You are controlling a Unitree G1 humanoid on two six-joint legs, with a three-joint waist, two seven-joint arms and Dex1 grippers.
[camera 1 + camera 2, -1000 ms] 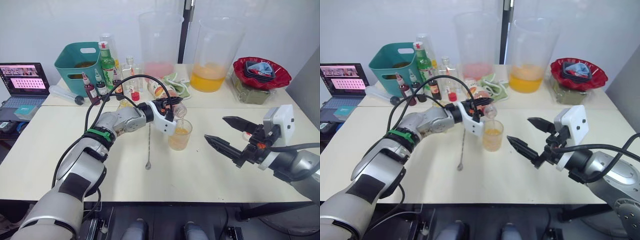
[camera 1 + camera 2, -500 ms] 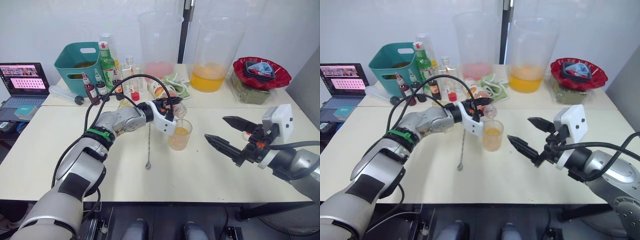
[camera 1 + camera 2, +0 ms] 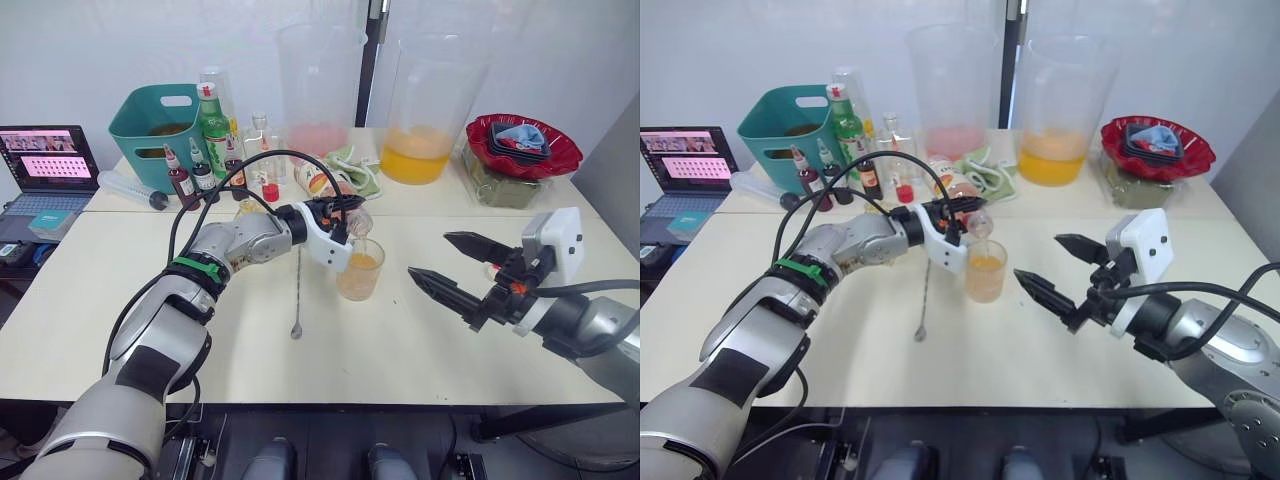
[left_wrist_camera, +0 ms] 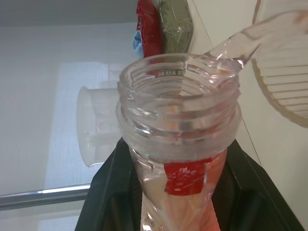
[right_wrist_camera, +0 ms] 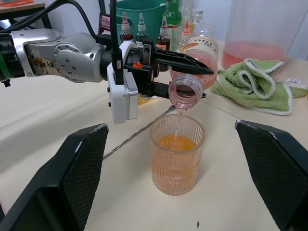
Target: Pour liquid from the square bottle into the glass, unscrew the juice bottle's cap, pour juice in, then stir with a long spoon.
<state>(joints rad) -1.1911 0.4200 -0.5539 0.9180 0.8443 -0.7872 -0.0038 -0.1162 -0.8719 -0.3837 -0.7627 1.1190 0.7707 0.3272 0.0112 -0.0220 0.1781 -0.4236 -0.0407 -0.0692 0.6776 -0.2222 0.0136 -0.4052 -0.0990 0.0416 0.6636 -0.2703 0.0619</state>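
— What's at the left gripper (image 5: 166,60)?
— Its black fingers clamp a clear plastic juice bottle (image 5: 192,77), red-labelled, tipped mouth-down; a thin stream falls into the glass (image 5: 176,159).
— And the glass?
— Ribbed, clear, partly full of orange liquid, on the cream table (image 3: 420,350). A long metal spoon (image 3: 297,295) lies just beside it.
— The right gripper (image 3: 448,267)?
— Spread wide, holding nothing, near the glass.

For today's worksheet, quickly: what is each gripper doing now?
Left gripper: closed on the juice bottle, pouring into the glass.
Right gripper: open, holding nothing.
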